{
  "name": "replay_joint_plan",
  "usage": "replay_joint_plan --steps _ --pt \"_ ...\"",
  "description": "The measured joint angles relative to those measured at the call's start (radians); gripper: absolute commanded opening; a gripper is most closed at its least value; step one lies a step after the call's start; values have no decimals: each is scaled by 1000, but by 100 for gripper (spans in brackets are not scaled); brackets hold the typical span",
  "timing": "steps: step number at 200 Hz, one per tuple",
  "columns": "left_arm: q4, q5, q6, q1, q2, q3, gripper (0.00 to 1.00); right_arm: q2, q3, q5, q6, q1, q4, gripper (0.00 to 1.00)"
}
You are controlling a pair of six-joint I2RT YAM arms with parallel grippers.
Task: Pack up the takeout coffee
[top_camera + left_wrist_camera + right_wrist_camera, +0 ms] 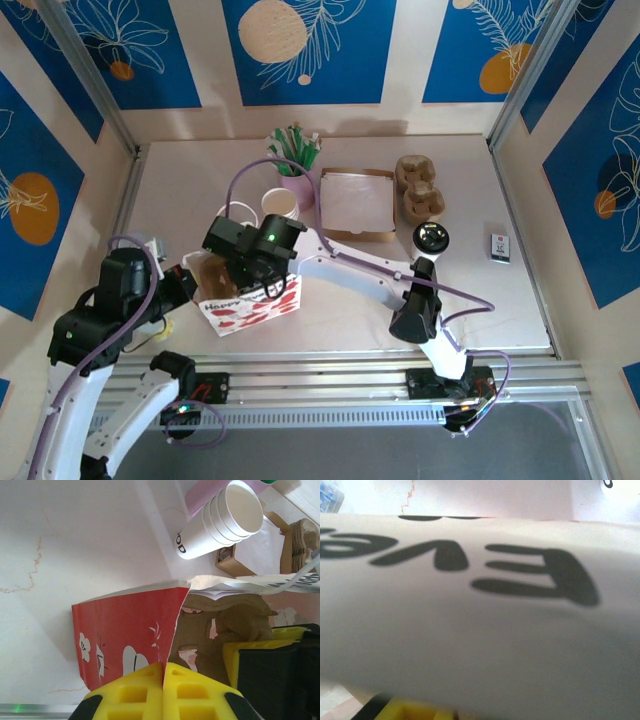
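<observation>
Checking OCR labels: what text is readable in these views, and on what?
"EVE": large black letters, seen inverted and cut off, on the white paper bag.
"OD": rest of the word hidden, on the stacked white cups.
The bag's front print and the small card: too small to read.

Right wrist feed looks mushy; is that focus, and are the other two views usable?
Right wrist: the paper bag sits very close to the lens, its black lettering out of focus. Left wrist: sharp, cup stack crisp. Top external: even light, soft shadows, no glare.
</observation>
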Motion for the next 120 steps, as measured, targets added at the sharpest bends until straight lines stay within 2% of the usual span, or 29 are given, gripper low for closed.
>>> replay_joint_plan --steps 45,120 --pt "1 0 -1 0 -13 -16 0 -23 -61 90 19 53 35 22" --pt "16 0 -18 0 -24 -39 0 -223 -275 138 35 88 122 22"
